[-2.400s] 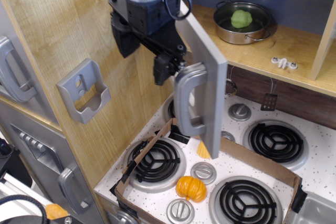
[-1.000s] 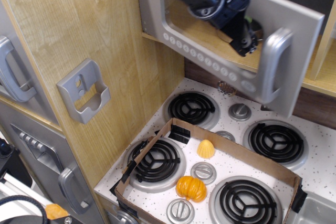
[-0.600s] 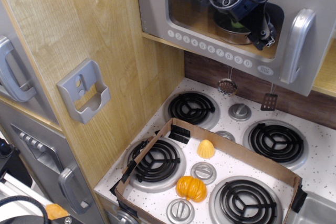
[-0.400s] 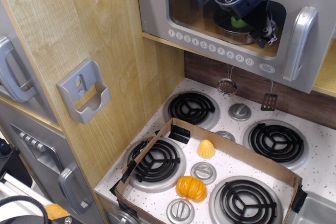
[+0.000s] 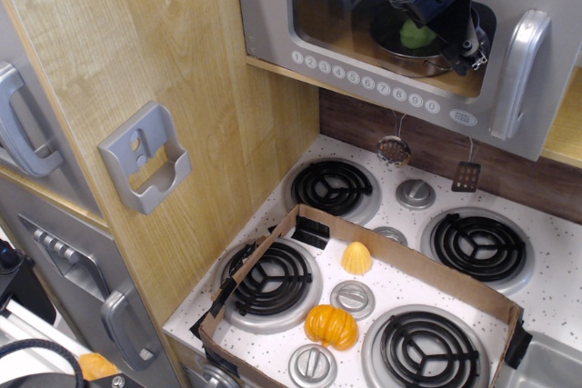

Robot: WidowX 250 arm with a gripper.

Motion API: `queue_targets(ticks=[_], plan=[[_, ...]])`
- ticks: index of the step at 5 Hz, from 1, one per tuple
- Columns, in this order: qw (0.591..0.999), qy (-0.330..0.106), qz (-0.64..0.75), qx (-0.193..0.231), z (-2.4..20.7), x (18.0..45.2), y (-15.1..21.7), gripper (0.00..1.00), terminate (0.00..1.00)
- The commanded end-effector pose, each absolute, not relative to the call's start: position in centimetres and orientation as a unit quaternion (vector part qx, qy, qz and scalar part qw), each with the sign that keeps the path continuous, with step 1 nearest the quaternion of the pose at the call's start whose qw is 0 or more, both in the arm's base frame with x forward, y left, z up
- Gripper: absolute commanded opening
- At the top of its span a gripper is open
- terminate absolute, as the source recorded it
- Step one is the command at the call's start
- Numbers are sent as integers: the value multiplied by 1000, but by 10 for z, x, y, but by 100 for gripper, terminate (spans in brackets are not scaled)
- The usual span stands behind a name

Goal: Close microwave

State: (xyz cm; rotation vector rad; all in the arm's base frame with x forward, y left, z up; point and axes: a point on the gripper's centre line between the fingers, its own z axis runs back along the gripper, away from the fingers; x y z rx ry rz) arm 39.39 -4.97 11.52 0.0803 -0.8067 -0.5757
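Note:
The grey toy microwave (image 5: 273,15) is at the top, its wide door nearly shut, still slightly ajar. The door has a dark window, a row of round number buttons (image 5: 364,82) and a chunky silver handle (image 5: 529,74) on its right. My black gripper (image 5: 473,50) reaches down from the top, right in front of the window's right part, just left of the handle. Its fingertips look pressed together with nothing between them. Through the window I see a metal pot with a green object (image 5: 416,34).
Below is a white stove top (image 5: 564,270) with several black burners, and a low cardboard frame (image 5: 427,270) on it. An orange pumpkin (image 5: 332,326) and a yellow piece (image 5: 356,259) lie inside. The wooden wall holds a grey bracket (image 5: 145,159); plain grey cabinet doors (image 5: 18,124) stand left.
The microwave door swung from wide open, edge-on over the stove, to nearly shut, still slightly ajar. My gripper travelled with it from the left to the upper right and has since barely shifted.

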Motion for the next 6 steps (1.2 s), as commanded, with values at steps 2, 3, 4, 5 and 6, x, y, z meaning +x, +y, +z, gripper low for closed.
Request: queue_targets(ticks=[2,3,4,5,6], plan=[[846,-426,-314,62,151,412,-69,100,0],[847,-423,-316,60,151,411,-70,100,0],[847,-423,-316,60,151,411,-70,100,0],[847,-423,-316,60,151,411,-70,100,0],[847,-423,-316,60,151,411,-70,100,0]])
